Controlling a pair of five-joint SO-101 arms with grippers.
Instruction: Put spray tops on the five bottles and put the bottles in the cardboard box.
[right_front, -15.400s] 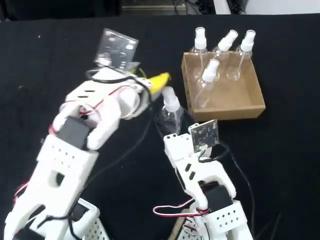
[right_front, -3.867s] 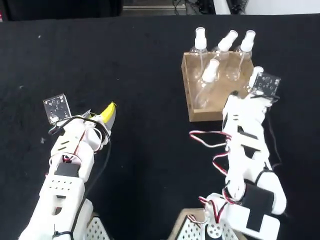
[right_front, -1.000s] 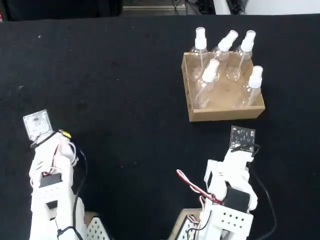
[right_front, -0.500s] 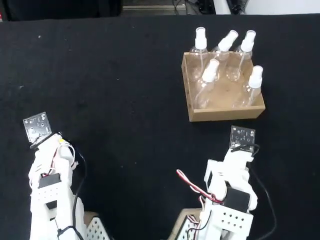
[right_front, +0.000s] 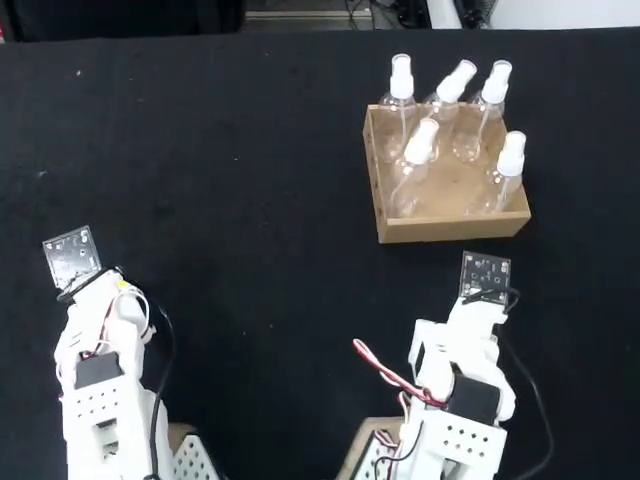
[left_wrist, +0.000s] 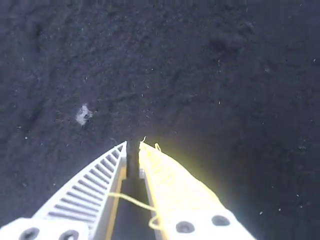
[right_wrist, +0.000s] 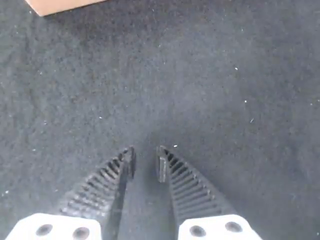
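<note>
Five bottles (right_front: 415, 160), each wearing a spray top (right_front: 400, 68), stand inside the box (right_front: 450, 228), so the task looks finished, with nothing left to cap or load. The left end effector (left_wrist: 133, 152) is clenched empty over the black bench (right_front: 250, 150). The right end effector (right_wrist: 145, 162), all but clenched, grips nothing, just short of the box.
</note>
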